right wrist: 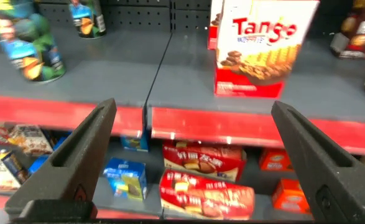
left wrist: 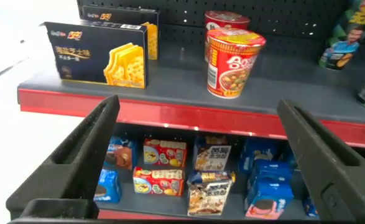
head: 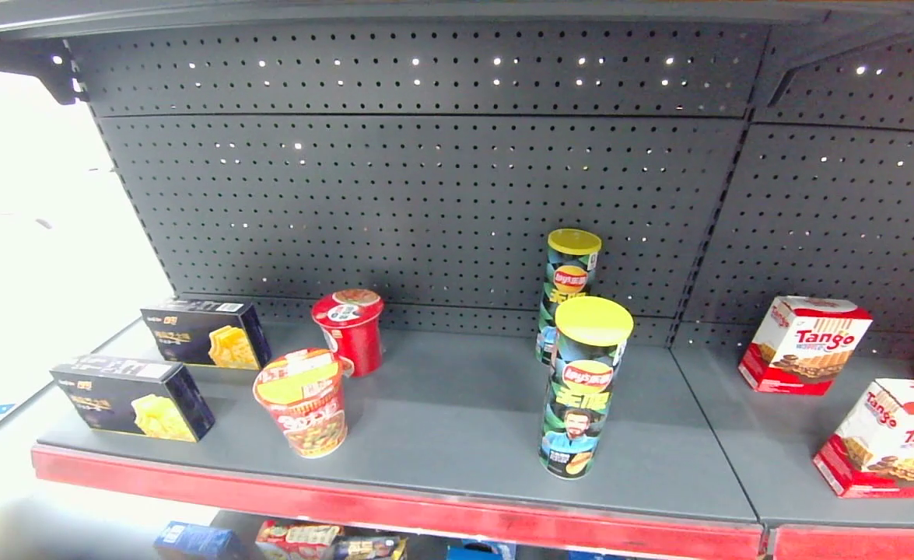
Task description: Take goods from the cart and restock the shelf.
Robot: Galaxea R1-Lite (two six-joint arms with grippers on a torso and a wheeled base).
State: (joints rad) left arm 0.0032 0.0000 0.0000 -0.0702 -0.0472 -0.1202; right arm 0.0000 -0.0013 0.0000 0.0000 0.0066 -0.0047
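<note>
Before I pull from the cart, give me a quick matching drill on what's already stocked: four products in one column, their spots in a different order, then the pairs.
Products
1. front chip can
2. plain red cup
3. front dark box
4. front wafer box

Spots
A. right bay, nearest the red edge
B. left end of the shelf, at the front
C. middle, just ahead of a twin can
D. directly behind the other cup

Pairs: 1-C, 2-D, 3-B, 4-A
</note>
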